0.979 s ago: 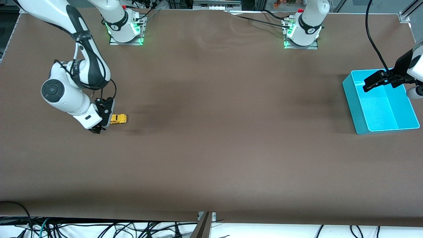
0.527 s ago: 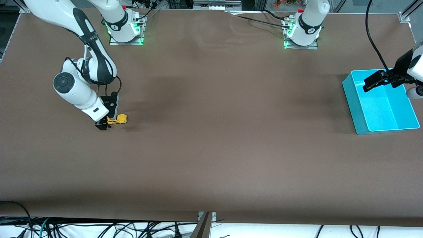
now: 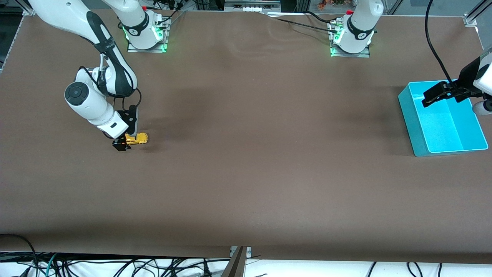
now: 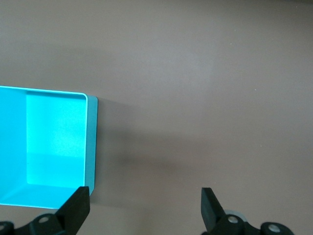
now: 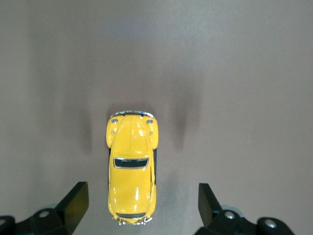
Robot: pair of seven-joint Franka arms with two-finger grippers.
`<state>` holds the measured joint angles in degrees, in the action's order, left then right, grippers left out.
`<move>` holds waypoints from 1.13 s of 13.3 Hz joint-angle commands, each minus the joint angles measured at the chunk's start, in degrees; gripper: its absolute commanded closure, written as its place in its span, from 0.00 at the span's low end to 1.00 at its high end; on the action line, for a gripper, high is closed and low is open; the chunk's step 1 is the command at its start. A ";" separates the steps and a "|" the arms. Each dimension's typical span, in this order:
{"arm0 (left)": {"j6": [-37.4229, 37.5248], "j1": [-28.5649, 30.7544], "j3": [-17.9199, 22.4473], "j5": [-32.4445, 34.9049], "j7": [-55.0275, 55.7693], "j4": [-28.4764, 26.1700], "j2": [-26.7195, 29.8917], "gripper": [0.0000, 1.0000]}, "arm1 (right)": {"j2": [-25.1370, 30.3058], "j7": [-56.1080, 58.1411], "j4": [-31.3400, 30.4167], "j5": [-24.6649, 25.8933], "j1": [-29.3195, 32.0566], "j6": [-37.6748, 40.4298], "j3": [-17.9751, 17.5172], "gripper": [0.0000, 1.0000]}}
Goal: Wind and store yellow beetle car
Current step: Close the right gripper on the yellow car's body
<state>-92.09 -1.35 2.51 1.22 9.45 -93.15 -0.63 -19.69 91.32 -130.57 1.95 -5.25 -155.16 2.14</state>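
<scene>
Right gripper (image 5: pixel 139 205): fingers (image 5: pixel 73 203) spread wide, holding nothing, one on each side of the car's rear, not touching; hangs low over the yellow beetle car (image 5: pixel 132 166), which stands on its wheels on the brown surface (image 3: pixel 246 173) toward the right arm's end.
Handling, judged: light, rigid, glossy and likely slippery; best pinched across the flat flanks at mid-body.
Left gripper (image 4: pixel 144 208): fingers wide apart, empty; waits over the cyan bin (image 4: pixel 92 142).

In the front view the right gripper (image 3: pixel 122 143) hides one end of the yellow beetle car (image 3: pixel 139 138) (its wheels too small to tell); the picture's edge cuts the left arm (image 3: pixel 478 77).
</scene>
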 commanded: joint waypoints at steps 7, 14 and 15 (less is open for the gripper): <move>0.33 0.21 -0.31 -0.17 -1.01 1.74 -0.95 0.00 | -1.14 1.40 -1.09 0.07 0.76 -2.78 -0.21 0.24; 0.33 0.21 -0.31 -0.17 -0.92 1.74 -1.22 0.00 | -1.06 0.61 -1.00 0.07 0.59 -2.69 -0.47 0.65; 0.33 0.21 -0.31 -0.17 -0.92 1.83 -1.22 0.00 | -1.14 0.61 -0.91 -0.01 0.59 -2.78 -0.47 0.72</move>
<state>-92.09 -1.37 2.40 1.22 9.45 -93.13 -1.03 -21.41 91.79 -130.59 1.95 -4.87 -156.95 2.08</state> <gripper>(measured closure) 0.000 0.559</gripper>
